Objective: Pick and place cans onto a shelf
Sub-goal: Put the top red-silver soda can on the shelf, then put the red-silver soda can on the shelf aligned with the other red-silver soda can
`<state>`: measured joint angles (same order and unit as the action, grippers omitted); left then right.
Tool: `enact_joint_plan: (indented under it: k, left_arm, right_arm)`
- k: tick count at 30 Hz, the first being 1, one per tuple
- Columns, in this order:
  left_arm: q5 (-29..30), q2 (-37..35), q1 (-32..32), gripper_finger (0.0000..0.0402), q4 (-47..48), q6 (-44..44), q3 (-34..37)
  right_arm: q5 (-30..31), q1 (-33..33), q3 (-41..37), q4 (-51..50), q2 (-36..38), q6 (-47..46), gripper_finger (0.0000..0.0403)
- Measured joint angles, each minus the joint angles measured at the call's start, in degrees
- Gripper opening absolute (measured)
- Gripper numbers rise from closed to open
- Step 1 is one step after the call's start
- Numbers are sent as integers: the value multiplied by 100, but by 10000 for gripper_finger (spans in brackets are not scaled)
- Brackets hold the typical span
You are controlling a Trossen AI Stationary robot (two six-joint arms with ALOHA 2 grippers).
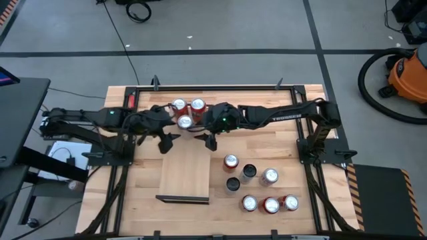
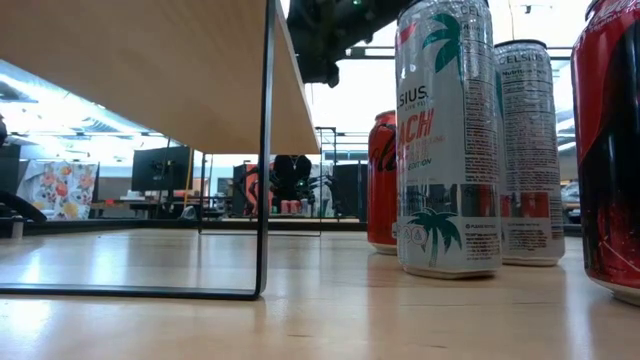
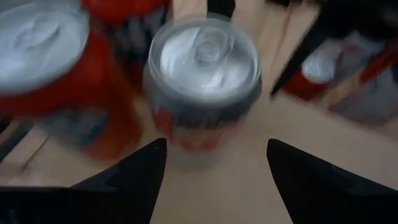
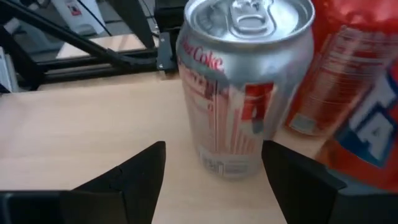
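Over the back end of the shelf point(image 1: 186, 175), the left gripper point(image 3: 216, 163) and right gripper point(image 4: 212, 168), both spread, flank one silver can point(image 1: 185, 121); next, one must close around it.

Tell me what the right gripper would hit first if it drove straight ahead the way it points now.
Most likely the silver can: it stands upright on the shelf, centred just beyond the open right gripper. A red can sits beside it, off the line. Exact depth is hard to judge.
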<state>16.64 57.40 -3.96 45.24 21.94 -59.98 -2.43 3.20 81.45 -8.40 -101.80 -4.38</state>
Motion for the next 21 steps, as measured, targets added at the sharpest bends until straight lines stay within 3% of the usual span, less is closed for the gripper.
enact_joint_plan:
  k: [11, 21]
  left_arm:
    - [10, -247, -114, 288, 814, 146, -403]
    - [19, -288, -114, 288, 1436, 31, -856]
  right_arm:
    - [-63, 9, 3, 929, -425, -107, 273]
    - [-14, 4, 7, 782, -410, -163, 273]
